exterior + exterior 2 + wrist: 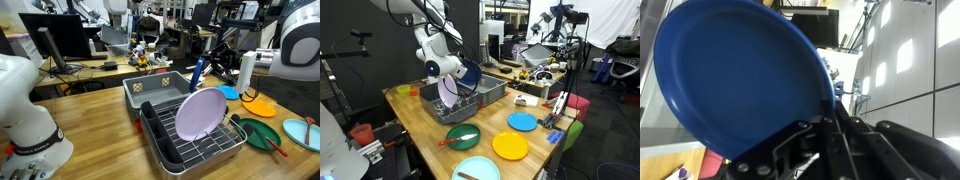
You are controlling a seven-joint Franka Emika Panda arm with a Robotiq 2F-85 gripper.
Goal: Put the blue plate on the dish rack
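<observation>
While the gripper (828, 125) is pinching the blue plate (740, 75) by its rim, the plate is hanging on edge mid-air near frame centre in both exterior views, over the grey bin (160, 88), beside the dish rack (200, 145) carrying the lavender plate (200, 113).

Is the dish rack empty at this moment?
No, a lavender plate leans on its edge in the dish rack, while the blue plate is in the gripper.
</observation>
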